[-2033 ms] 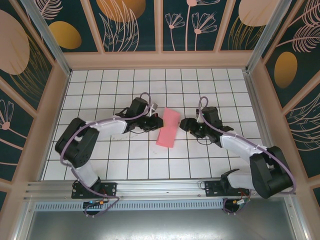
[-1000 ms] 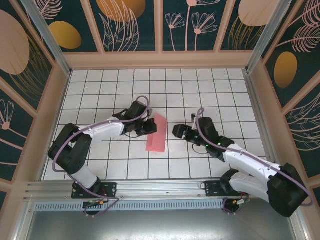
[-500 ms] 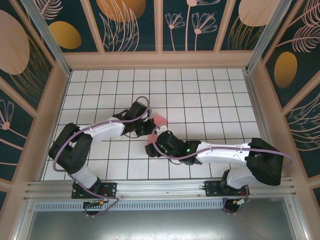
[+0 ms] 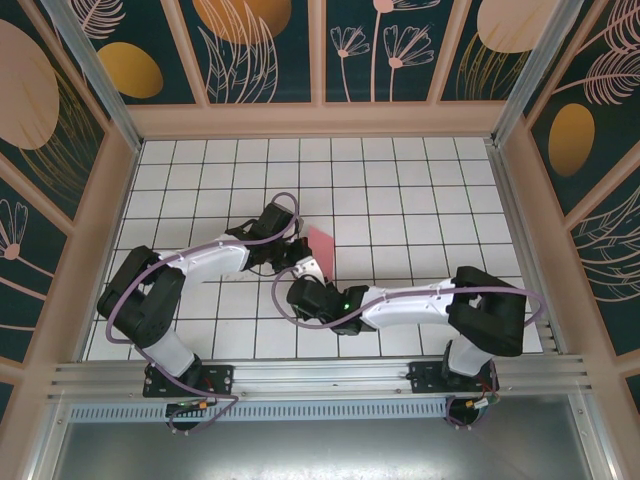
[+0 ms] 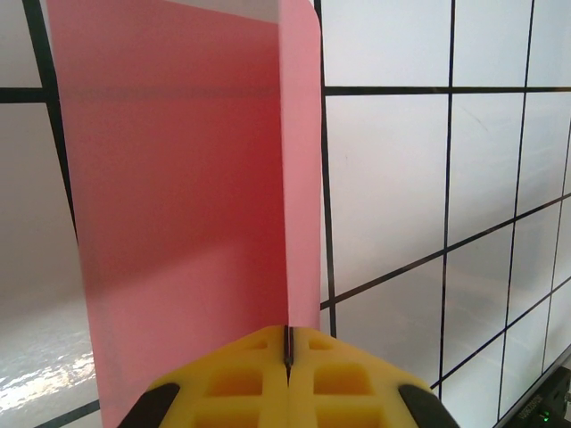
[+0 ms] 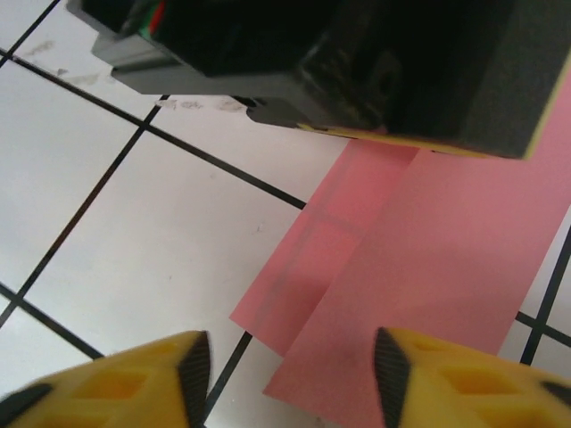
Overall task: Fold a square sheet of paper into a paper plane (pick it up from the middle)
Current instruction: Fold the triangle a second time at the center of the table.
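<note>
Square sheet of paper, salmon pink, folded, two layers offset

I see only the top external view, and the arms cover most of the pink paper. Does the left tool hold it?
Observer: Yes, the left wrist view shows the left tool shut on the folded sheet of paper.
Operator: And the other one?
Observer: The right tool is open; its wrist view shows the sheet's corner between its fingers.
Operator: Are the layers aligned?
Observer: No, there one layer sticks out past the other.
</note>
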Motion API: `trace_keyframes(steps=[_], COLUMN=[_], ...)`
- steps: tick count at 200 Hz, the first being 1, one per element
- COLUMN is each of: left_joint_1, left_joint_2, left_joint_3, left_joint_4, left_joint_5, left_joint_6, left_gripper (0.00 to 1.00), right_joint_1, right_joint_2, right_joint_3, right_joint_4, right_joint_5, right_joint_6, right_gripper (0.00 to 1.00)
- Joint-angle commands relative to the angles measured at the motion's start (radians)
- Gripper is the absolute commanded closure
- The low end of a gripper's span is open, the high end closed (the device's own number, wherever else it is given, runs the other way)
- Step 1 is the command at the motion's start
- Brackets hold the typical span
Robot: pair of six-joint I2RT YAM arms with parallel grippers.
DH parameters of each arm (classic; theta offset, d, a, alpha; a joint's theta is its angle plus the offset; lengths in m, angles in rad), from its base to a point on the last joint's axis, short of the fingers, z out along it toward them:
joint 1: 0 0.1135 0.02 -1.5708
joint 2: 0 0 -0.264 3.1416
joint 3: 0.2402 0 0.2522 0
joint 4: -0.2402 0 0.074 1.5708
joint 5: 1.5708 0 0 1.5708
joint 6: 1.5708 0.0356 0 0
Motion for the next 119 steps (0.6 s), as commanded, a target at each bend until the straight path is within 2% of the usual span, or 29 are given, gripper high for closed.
trace_keyframes(steps=[1,22,43,91,102,119], left_joint_1=[-0.002,-0.002,-0.001,-0.002,-0.001,-0.002], left_joint_2=[0.001,0.0,0.001,-0.006,-0.017,-0.052], left_joint_3=[0.001,0.002,0.003,0.012,0.011,0.009], left_joint_4=[0.006,0.004,0.006,0.0,-0.005,-0.028], left_joint_5=[0.009,0.008,0.006,0.0,-0.025,-0.09], left_joint_6=[0.0,0.0,0.001,-0.002,-0.01,-0.016], left_gripper=[1.0,1.0,1.0,0.99,0.94,0.73], right_joint_1=[0.01,0.011,0.011,0.01,0.009,-0.001], right_joint_2=[0.01,0.005,-0.006,-0.028,-0.036,-0.058], right_joint_3=[0.03,0.029,0.028,0.023,0.018,-0.008], right_joint_4=[-0.033,-0.044,-0.046,-0.054,-0.048,-0.016], right_joint_5=[0.065,0.075,0.069,0.046,0.039,0.018], right_joint_6=[-0.004,0.001,0.002,-0.005,-0.008,-0.006], right_gripper=[0.57,0.65,0.69,0.94,0.98,1.0])
